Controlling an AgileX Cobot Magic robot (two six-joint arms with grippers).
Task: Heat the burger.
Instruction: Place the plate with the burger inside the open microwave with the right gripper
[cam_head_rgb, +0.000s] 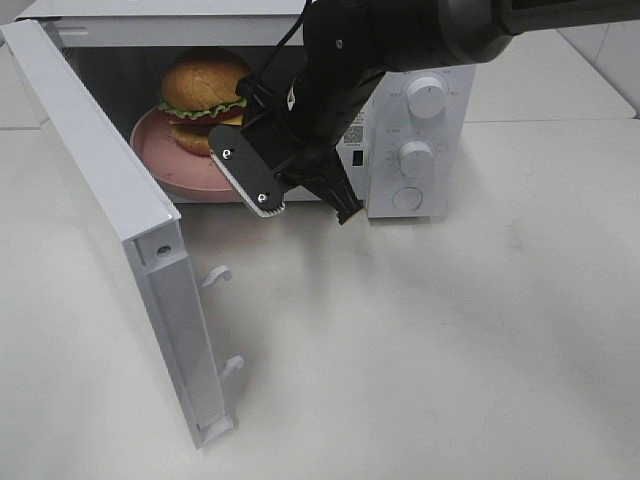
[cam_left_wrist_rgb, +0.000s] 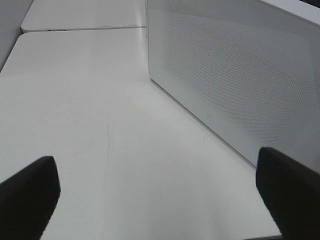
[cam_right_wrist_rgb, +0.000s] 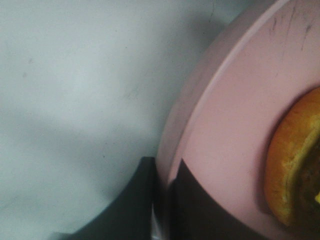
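burger (cam_head_rgb: 203, 100) is sitting on the pink plate (cam_head_rgb: 160, 165) inside the open microwave (cam_head_rgb: 425, 150), up at about eleven o'clock in the high view. its glossy bun is facing up with green lettuce frilling out beneath. it is resting toward the plate's twelve o'clock side, leaving bare pink at six.

my right gripper (cam_right_wrist_rgb: 164, 167) is reaching in from one o'clock, passing above and left of the knobs (cam_head_rgb: 428, 97), and is biting the plate at roughly its four o'clock edge. in my right wrist view my two dark fingers (cam_right_wrist_rgb: 130, 210) are standing almost together, one on each side of the thin pink rim, pinching it between them. the bun's golden edge is showing just past them, near but not touching me.

the door (cam_head_rgb: 100, 190) is hanging wide open, running out toward seven o'clock. its two latch hooks (cam_head_rgb: 216, 275) are pointing toward three.

my left gripper (cam_left_wrist_rgb: 155, 162) is hovering low over the white table (cam_left_wrist_rgb: 100, 125), its fingers spread as far apart as they go and nothing lying between them. a white perforated panel (cam_left_wrist_rgb: 240, 75) of the microwave is standing just beside this hand, though i cannot tell which face of the oven it is.
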